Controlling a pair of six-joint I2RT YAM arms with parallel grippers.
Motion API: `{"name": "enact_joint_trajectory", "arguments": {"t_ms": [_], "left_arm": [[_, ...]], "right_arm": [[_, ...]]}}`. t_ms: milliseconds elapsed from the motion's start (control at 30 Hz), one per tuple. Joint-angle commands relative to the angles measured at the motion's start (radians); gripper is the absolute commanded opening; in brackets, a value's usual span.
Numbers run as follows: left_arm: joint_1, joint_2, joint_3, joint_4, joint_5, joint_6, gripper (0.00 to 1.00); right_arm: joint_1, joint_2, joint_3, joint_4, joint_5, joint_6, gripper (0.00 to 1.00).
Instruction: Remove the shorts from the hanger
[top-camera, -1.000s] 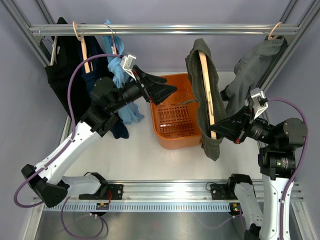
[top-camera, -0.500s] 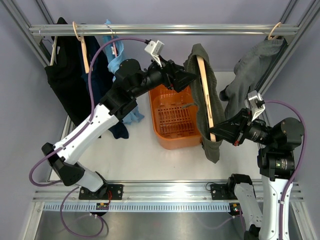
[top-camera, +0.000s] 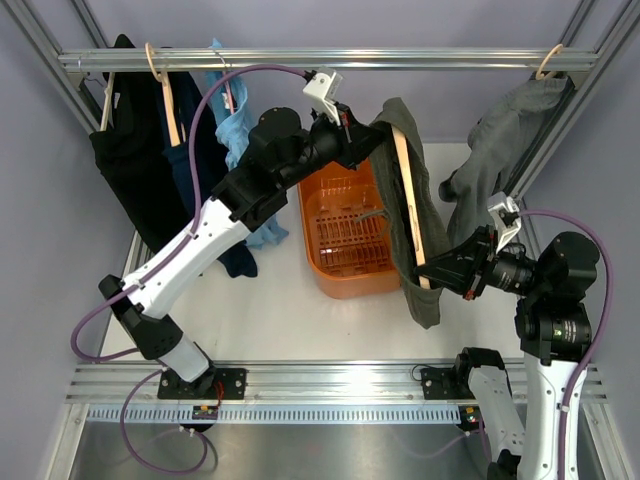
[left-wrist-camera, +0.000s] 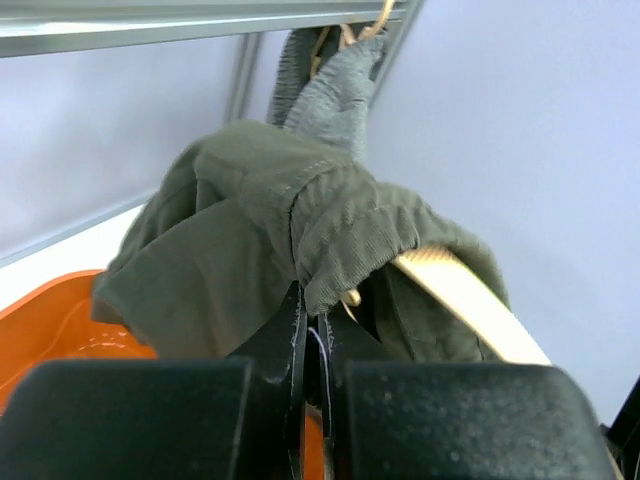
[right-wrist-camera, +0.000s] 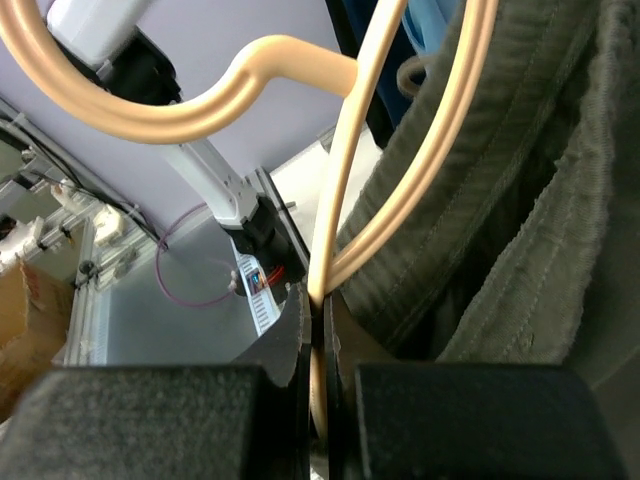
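Near right, the right gripper is clamped on the near end of the hanger, just right of the orange basket. The shorts, dark olive and rumpled, drape over it. At their far end, the left gripper pinches a fold.

Overhead light: bright, even and diffuse; the white worktop carries only faint, soft-edged shadows; no hard glare
Overhead sharpness: crisp from middle to corners; the frame rails splay outward a little at the edges
Left wrist: shorts sharp, weave plain to see; left tool close to the lens — dark and blurred
Right wrist: hanger near and soft-edged; background out of focus; right tool black — no detail
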Motion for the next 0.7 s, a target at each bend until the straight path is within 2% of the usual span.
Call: {"name": "enact_joint_trajectory", "arguments": {"t_ms": [0, 33, 67, 100, 167, 267, 400, 500, 667], "left_arm": [[0.007, -0.021, 0.094, 0.051, -0.164, 0.036, 0.00], [0.007, -0.026, 0.100, 0.037, -0.185, 0.048, 0.00], [0.009, -0.030, 0.102, 0.034, -0.202, 0.054, 0.00], [0.009, -0.035, 0.102, 0.031, -0.219, 0.060, 0.00], [0.010, -0.044, 0.102, 0.014, -0.250, 0.077, 0.00], [0.021, -0.047, 0.103, -0.017, -0.277, 0.076, 0.00], [0.061, -0.050, 0.105, -0.044, -0.310, 0.051, 0.00], [0.104, -0.043, 0.125, -0.044, -0.281, 0.017, 0.00], [0.119, 0.014, 0.232, -0.037, -0.236, -0.015, 0.00]], "right_arm": [[0.002, 0.011, 0.068, -0.240, -0.043, -0.268, 0.00], [0.002, 0.017, 0.077, -0.296, -0.045, -0.320, 0.00], [0.002, 0.036, 0.100, -0.358, -0.045, -0.448, 0.00], [0.002, 0.047, 0.110, -0.477, -0.044, -0.503, 0.00], [0.002, 0.074, 0.128, -0.572, -0.034, -0.622, 0.00], [0.002, 0.102, 0.146, -0.685, -0.066, -0.710, 0.00], [0.004, 0.100, 0.148, -0.711, -0.086, -0.738, 0.00], [0.033, 0.100, 0.139, -0.706, -0.076, -0.723, 0.00], [0.146, 0.087, 0.084, -0.552, -0.024, -0.573, 0.00]]}}
